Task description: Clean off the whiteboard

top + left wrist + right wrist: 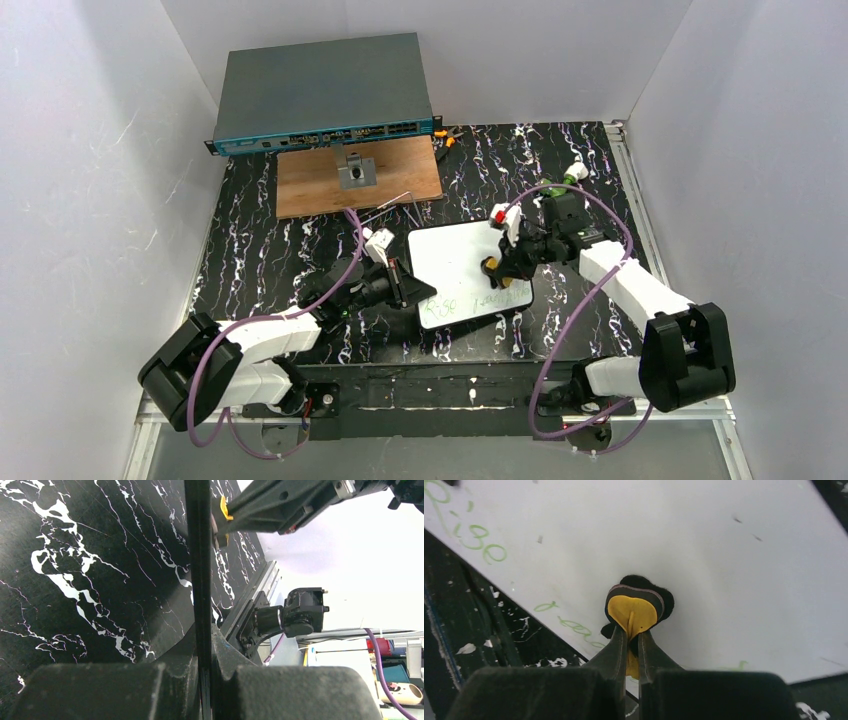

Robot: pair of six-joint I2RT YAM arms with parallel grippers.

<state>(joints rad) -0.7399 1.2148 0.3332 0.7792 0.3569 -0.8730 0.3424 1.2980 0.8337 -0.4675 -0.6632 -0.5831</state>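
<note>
The whiteboard [455,260] is held up above the black marbled table, with green handwriting [470,303] along its near edge. My left gripper [405,285] is shut on the board's left rim; in the left wrist view the rim [199,555] runs edge-on between the jaws [205,650]. My right gripper [497,265] is shut on a yellow and black eraser [497,274] over the board's right part. In the right wrist view the eraser [633,610] touches the white surface [724,570], held by the gripper [631,636]. Green marks [479,540] sit left of it.
A brown wooden panel [300,185] with a metal bracket [357,172] lies behind the board. A blue-grey flat equipment box [320,90] stands at the back. Small orange tools [447,137] lie by the box's right end. White walls enclose the table.
</note>
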